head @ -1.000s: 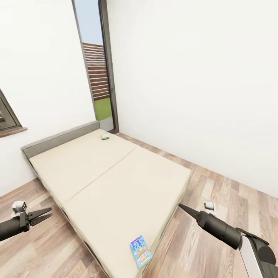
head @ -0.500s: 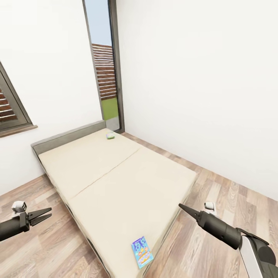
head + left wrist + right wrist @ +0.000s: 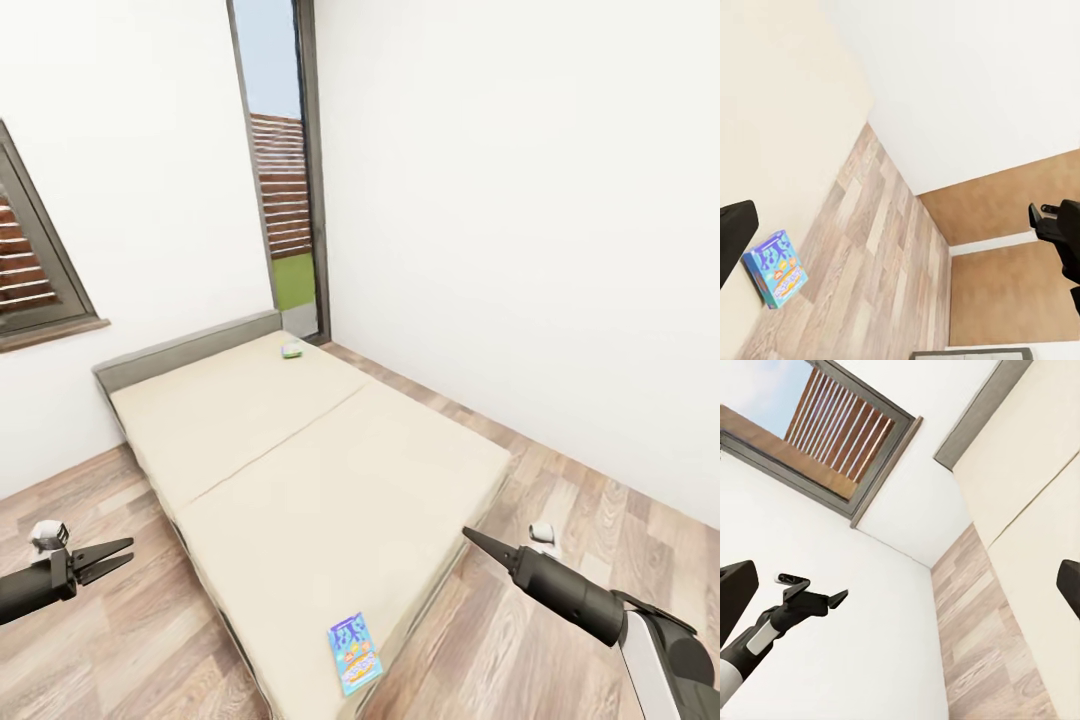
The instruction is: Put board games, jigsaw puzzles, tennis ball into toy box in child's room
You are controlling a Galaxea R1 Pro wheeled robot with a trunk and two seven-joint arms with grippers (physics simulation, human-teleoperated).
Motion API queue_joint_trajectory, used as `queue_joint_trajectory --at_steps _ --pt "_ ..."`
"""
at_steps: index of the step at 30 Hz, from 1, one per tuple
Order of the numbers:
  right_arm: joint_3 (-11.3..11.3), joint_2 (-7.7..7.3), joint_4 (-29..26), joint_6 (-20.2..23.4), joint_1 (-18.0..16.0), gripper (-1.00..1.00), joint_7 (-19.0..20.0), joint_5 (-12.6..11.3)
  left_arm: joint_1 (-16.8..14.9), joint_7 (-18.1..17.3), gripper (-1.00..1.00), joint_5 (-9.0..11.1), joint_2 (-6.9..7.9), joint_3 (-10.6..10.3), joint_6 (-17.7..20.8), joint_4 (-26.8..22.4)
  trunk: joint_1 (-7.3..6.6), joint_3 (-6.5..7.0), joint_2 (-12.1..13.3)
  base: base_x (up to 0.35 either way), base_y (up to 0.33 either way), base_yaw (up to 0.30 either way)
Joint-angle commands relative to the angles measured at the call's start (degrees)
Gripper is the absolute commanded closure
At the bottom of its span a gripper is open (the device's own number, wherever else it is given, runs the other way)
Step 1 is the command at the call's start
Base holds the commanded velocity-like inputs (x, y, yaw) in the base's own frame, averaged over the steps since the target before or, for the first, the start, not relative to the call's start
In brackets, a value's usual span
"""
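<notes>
I stood at the foot of the bed [image 3: 300,470], a wide low bed with a beige mattress and a grey-brown headboard set against the far white wall. My left gripper [image 3: 118,557] hung over the wooden floor [image 3: 120,640] to the left of the bed, its two thin fingers spread a little apart with nothing between them. My right gripper [image 3: 470,537] pointed toward the bed's near right corner; from my head its fingers looked closed to a single point and empty, though my right wrist view showed dark fingertips at opposite edges, so I could not tell how wide it stood. A blue board game [image 3: 354,653] with cartoon pictures lay flat on the mattress at the near edge, between my two arms. A second, small green-white board game [image 3: 292,350] lay far off near the headboard. Beyond it stood a tall narrow window [image 3: 285,170], and a wider window [image 3: 35,270] was set in the far wall, left of the headboard.
</notes>
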Motion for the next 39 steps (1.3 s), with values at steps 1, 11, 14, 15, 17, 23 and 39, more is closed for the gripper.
queue_joint_trajectory --at_steps 1,11,14,15,17,23,39 --pt "-0.04 -0.01 0.0 0.28 -0.04 -1.0 0.09 -0.12 -0.06 -0.29 -1.0 -0.1 0.0 0.02 0.6 -0.01 0.03 -0.12 -0.12 0.0 -0.115 0.148" --pt "-0.04 -0.02 0.0 0.28 -0.04 -1.0 0.09 -0.12 -0.06 -0.38 -1.0 -0.1 0.0 0.03 0.56 -0.01 0.03 -0.12 -0.12 0.0 -0.031 0.04" --pt "-0.04 -0.02 0.0 0.28 -0.04 -1.0 0.09 -0.12 -0.06 -0.38 -1.0 -0.1 0.0 0.03 0.56 -0.01 0.03 -0.12 -0.12 0.0 -0.005 0.009" --pt "-0.04 -0.02 0.0 0.28 -0.04 -1.0 0.09 -0.12 -0.03 -0.38 -1.0 -0.1 0.0 0.03 0.54 -0.01 0.03 -0.12 -0.12 0.0 -0.025 0.051" --pt "-0.04 -0.02 0.0 0.28 -0.04 -1.0 0.09 -0.12 -0.04 -0.38 -1.0 -0.1 0.0 0.03 0.52 -0.01 0.03 -0.12 -0.12 0.0 -0.065 0.096" --pt "-0.04 -0.02 0.0 0.28 -0.06 -1.0 0.09 -0.12 -0.03 -0.38 -1.0 -0.1 0.0 0.03 0.42 -0.01 0.03 -0.12 -0.12 0.0 -0.215 0.214" --pt "-0.04 -0.02 0.0 0.28 -0.04 -1.0 0.13 -0.12 -0.03 -0.39 -1.0 -0.02 0.0 0.03 0.42 -0.01 0.03 -0.12 -0.12 0.0 -0.288 0.276"
